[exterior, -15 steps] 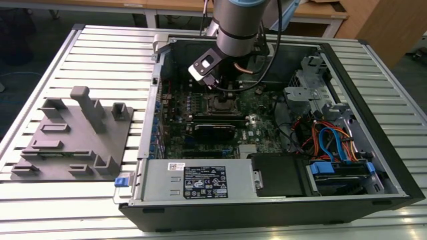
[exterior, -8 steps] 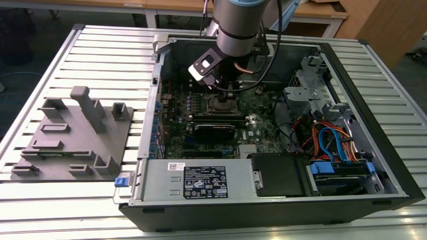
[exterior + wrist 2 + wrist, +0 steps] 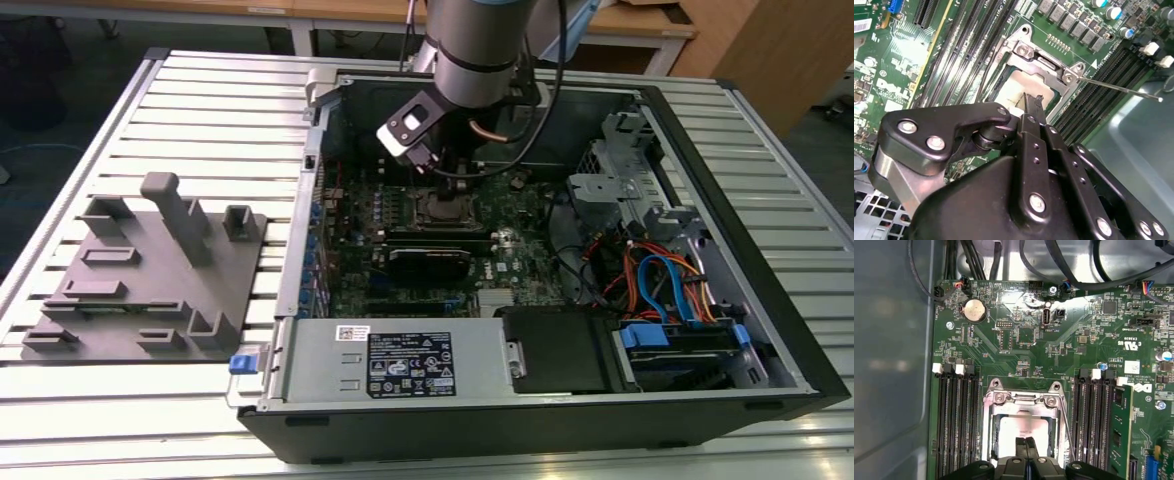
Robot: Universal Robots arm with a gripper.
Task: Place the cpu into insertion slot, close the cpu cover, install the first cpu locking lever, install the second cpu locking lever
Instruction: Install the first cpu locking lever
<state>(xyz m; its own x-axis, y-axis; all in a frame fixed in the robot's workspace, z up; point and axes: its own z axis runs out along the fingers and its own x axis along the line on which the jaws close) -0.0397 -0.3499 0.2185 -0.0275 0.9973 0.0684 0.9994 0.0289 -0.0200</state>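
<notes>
Open computer case lies on its side on slatted table, so you reach motherboard from above. Gripper hangs over insertion slot, set between memory-slot banks, toward board's far edge in exterior view. Claw tips pressed together, pinching nothing; likely for pushing, not grasping. Cpu cover looks lowered around cpu, already seated in slot. Thin locking lever juts out sideways; judge it unlatched.

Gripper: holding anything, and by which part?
Nothing is held. The gripper is shut and empty, with its tips over the pale face of the cpu.
</notes>
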